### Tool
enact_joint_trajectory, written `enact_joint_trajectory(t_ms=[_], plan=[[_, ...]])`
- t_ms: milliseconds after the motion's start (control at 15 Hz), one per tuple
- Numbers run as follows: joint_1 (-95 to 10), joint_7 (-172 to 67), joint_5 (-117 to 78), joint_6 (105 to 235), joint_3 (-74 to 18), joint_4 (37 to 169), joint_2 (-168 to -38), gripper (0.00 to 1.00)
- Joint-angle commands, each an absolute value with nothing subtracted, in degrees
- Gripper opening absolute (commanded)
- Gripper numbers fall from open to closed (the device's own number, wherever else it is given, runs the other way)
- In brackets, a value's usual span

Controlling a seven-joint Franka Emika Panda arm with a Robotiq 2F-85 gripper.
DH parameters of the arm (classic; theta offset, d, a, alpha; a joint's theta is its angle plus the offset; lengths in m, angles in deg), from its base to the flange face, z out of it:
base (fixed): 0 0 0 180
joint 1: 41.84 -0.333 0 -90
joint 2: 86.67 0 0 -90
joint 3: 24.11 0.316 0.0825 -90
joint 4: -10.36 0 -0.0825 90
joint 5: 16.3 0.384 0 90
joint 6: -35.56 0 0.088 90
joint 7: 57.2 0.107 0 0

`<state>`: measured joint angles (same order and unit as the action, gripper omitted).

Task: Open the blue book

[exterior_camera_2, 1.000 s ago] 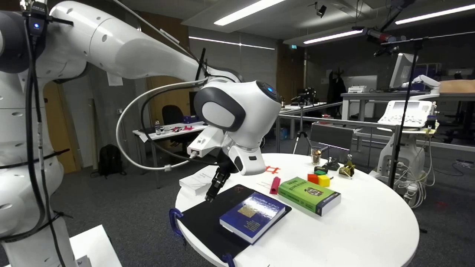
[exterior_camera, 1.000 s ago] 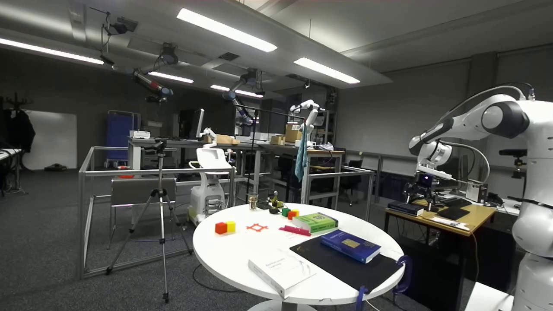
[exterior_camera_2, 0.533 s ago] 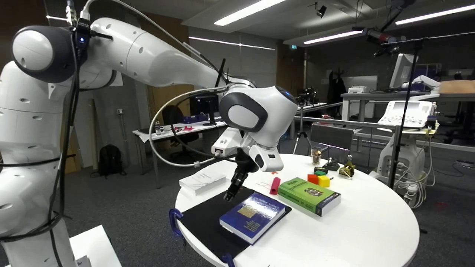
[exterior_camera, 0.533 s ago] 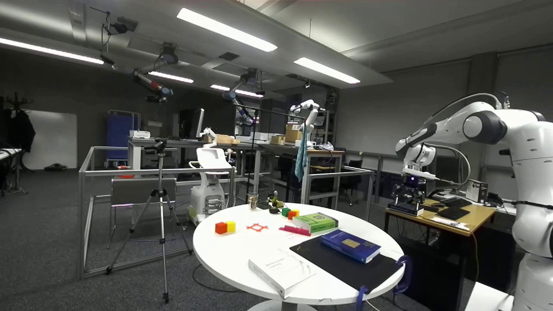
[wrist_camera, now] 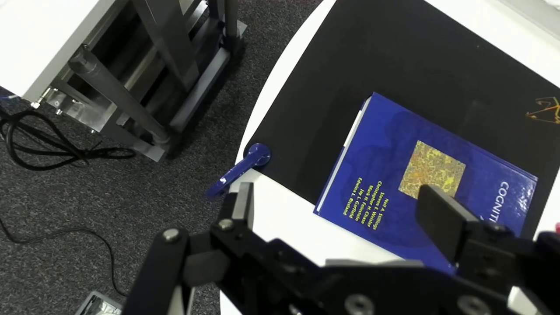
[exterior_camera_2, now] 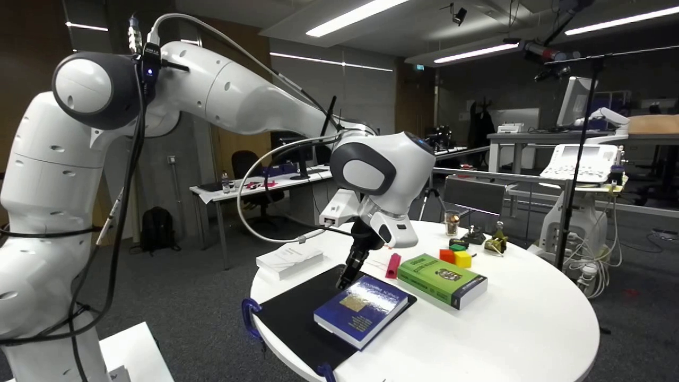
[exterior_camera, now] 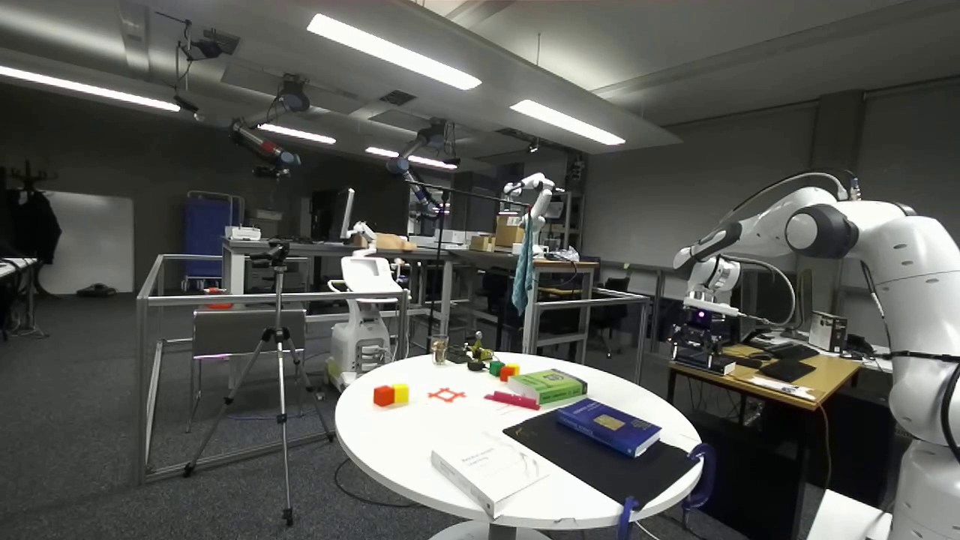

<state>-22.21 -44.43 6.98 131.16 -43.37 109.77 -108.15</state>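
The blue book (exterior_camera: 609, 427) lies flat and closed on a black mat (exterior_camera: 540, 439) in both exterior views; its cover (exterior_camera_2: 363, 310) faces up, with a gold square and yellow text. In the wrist view the blue book (wrist_camera: 372, 148) fills the right middle, its lower part hidden by the gripper. My gripper (wrist_camera: 337, 192) is open and empty, its fingers wide apart. One finger shows in front of the cover, the other near the table edge. In the exterior views the gripper (exterior_camera_2: 345, 284) hangs in the air, pointing down, and the gripper (exterior_camera: 694, 352) appears above the book.
Blue clamps (exterior_camera: 701, 472) hold the mat at the round table's edge; one clamp (wrist_camera: 258, 155) is close to a finger in the wrist view. A green book (exterior_camera_2: 443, 278), a white book (exterior_camera_2: 289, 260), a pink piece (exterior_camera_2: 392, 265) and coloured blocks (exterior_camera_2: 455, 258) stand around.
My arm has moved across toward the blue book, rightward in one exterior view and leftward in the other. The book and the other objects on the table have not moved.
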Motion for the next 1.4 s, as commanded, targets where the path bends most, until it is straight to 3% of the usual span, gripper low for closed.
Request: enact_joint_trajectory(t_ms=[0,1333], plan=[[-20.31,-43.23,10.66,132.41,-42.06,107.19,-110.41,1.00],[-18.44,-29.42,16.93,134.62,-38.54,90.64,-127.29,1.00]])
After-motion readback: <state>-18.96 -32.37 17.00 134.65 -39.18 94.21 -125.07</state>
